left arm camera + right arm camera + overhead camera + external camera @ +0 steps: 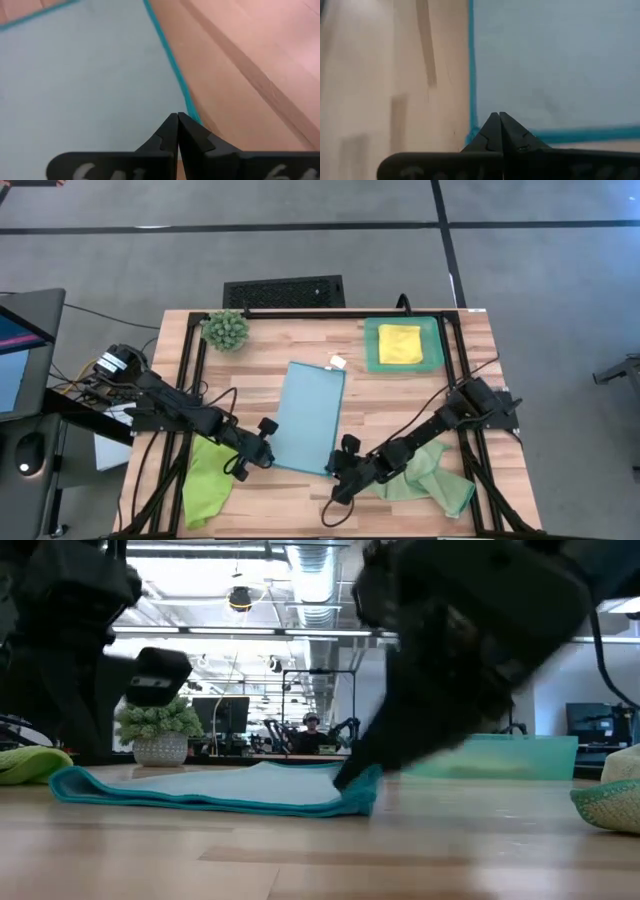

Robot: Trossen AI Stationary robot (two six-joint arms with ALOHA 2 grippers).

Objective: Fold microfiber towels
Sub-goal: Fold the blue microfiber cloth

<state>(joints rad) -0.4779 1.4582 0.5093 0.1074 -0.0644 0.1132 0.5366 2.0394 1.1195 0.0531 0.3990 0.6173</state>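
Wooden table, light blue towel folded flat, teal-edged

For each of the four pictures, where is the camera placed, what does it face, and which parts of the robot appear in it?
High view: above, facing down; both arms, light blue towel.
Low view: table height, facing the room; dark arms above that towel.
Left wrist view: the shut left gripper at the towel's edge.
Right wrist view: the shut right gripper at its corner.
Shared: all four show the blue towel.
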